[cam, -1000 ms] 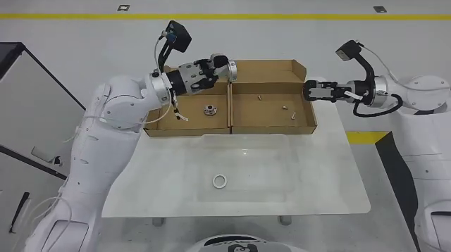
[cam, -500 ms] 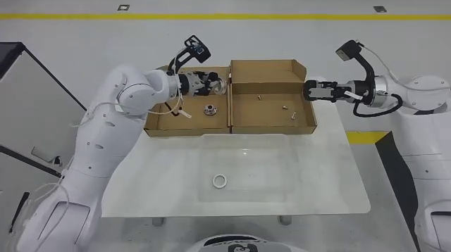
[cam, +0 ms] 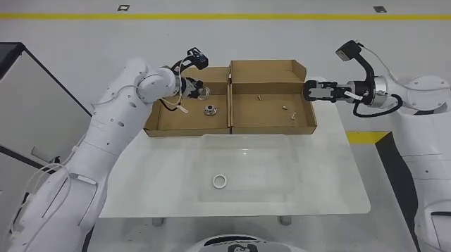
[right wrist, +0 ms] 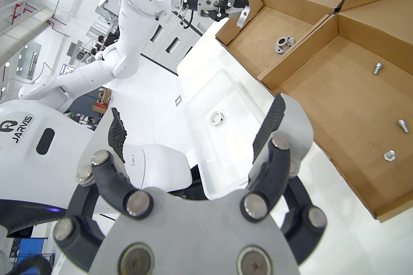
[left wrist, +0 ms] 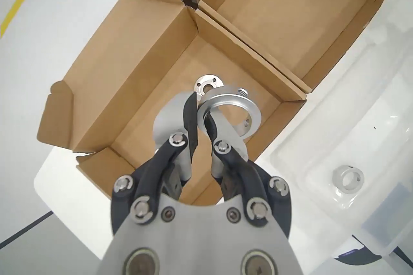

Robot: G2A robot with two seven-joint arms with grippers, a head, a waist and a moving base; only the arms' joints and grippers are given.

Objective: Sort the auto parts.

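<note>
In the top view, my left gripper (cam: 196, 91) sits over the far side of the left box (cam: 176, 122), just beyond the flange (cam: 210, 110) lying on that box's floor. My right gripper (cam: 308, 91) is at the outer wall of the right box (cam: 271, 115), which holds a few small fasteners (cam: 292, 115). A small collar (cam: 220, 180) lies alone in the clear tray (cam: 268, 181) on the surface (cam: 338, 174), well apart from both grippers. I judge it nearer the left arm.

In the left wrist view, the left gripper (left wrist: 198, 115) is closed on the rim of a large collar (left wrist: 230, 110). One finger seems to be inside the bore and the other outside. The ring faces roughly flat to this camera, its bore pointing down towards the cardboard. The flange (left wrist: 208, 85) shows just past the ring's edge, lower down on the box floor, so I cannot say the two touch. The coming move turns on this: the collar is already above the left box, so I expect a plain release to land it beside the flange, perhaps partly on it.

In the right wrist view, my right gripper (right wrist: 196, 115) is spread wide and holds nothing. Farther off, the large collar (right wrist: 243, 16) hangs tilted from the left gripper, clear of the box wall. The flange (right wrist: 284, 44) sits upright below it and to one side.
</note>
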